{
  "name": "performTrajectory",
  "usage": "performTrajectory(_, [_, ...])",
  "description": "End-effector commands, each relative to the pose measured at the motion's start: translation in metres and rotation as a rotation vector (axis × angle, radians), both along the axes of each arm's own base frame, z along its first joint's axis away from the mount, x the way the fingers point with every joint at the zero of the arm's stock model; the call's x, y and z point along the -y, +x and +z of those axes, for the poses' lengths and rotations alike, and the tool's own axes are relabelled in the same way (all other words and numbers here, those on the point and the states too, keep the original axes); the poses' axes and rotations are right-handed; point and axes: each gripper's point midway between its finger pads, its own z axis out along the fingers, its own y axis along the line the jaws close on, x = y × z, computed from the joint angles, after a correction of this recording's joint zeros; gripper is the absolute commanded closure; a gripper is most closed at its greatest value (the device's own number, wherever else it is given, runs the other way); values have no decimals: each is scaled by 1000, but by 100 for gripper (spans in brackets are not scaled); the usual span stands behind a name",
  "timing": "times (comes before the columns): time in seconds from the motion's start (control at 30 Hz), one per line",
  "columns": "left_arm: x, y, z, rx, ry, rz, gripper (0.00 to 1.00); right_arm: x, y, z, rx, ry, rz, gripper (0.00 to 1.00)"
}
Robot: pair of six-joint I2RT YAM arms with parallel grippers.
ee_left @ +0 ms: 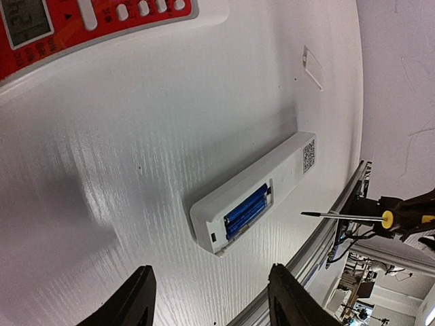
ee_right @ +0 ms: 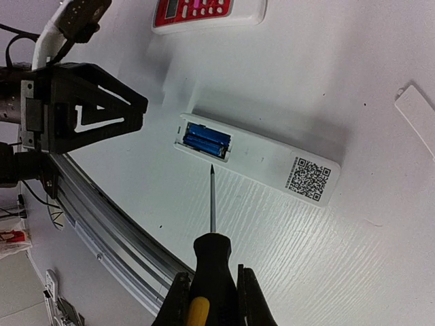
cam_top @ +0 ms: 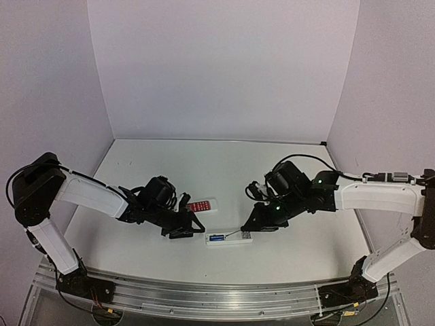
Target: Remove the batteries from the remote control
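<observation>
"Where was the remote control (cam_top: 229, 238)?"

"Face down near the table's front edge, bay uncovered; both batteries (ee_right: 204, 140) sat inside, at its 9 o'clock end."

"And the claws?"

"The right gripper (ee_right: 213, 299) was clamped on the screwdriver (ee_right: 212, 251), tip just short of the cells, presumably to pry; the left gripper (ee_left: 211, 299) hung half open, empty, at 9 o'clock, likely ready to steady it."
</observation>
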Motion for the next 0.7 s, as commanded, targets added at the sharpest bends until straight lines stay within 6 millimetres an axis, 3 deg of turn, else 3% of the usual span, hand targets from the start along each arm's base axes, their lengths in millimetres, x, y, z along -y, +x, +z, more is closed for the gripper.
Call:
performTrajectory(0.0, [18, 6, 10, 15, -63, -31, 49, -14, 9, 16, 69, 50, 38, 100])
performTrajectory(0.67, [30, 13, -26, 1, 38, -50, 72, -15, 7, -2, 47, 30, 52, 100])
